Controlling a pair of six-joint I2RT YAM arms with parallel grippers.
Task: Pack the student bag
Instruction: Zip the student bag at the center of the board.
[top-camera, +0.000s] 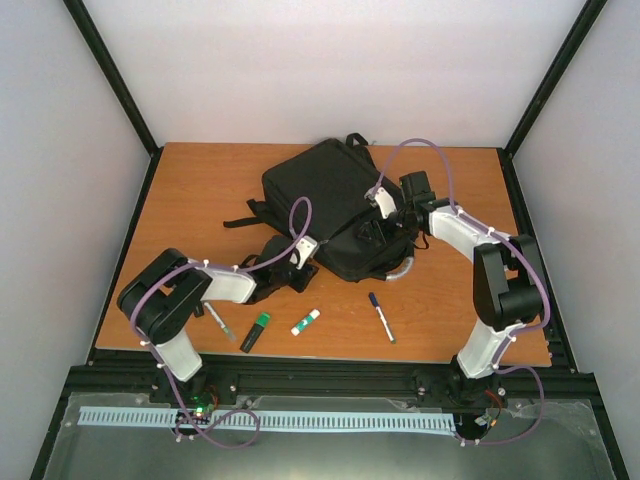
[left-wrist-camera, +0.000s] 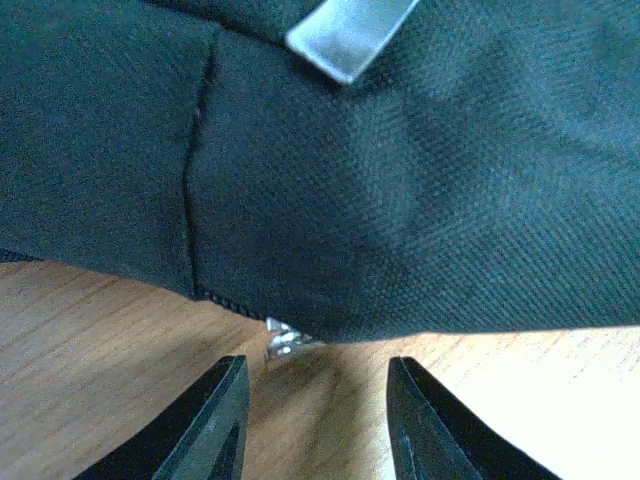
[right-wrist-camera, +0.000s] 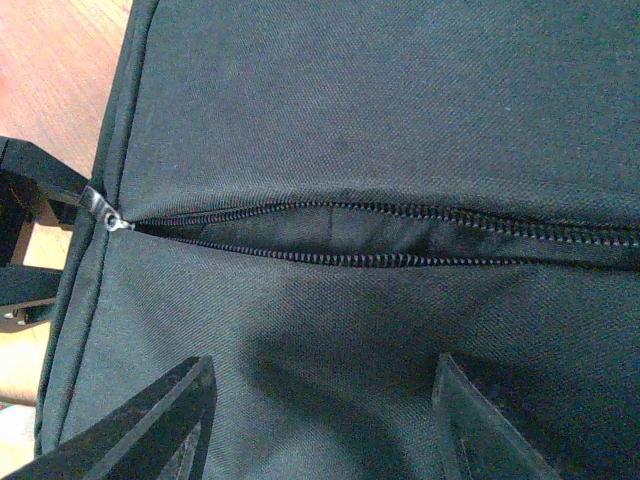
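Note:
The student bag (top-camera: 325, 195), a black backpack, lies flat at the middle of the table. My left gripper (top-camera: 303, 268) is open at the bag's near left edge. In the left wrist view its fingers (left-wrist-camera: 215, 420) rest low over the wood, just short of the bag's fabric (left-wrist-camera: 400, 180) and a small metal zip pull (left-wrist-camera: 285, 340). My right gripper (top-camera: 375, 232) is open over the bag's near part. In the right wrist view it hovers (right-wrist-camera: 320, 400) over the fabric below a partly open zipper (right-wrist-camera: 350, 235), whose slider (right-wrist-camera: 113, 222) sits at the left end.
On the wood near the front edge lie a green highlighter (top-camera: 256, 332), a white glue stick (top-camera: 305, 321), a blue-capped pen (top-camera: 381, 316) and a silvery pen (top-camera: 220, 325). A grey handle loop (top-camera: 400, 272) pokes out at the bag's near right. A black frame surrounds the table.

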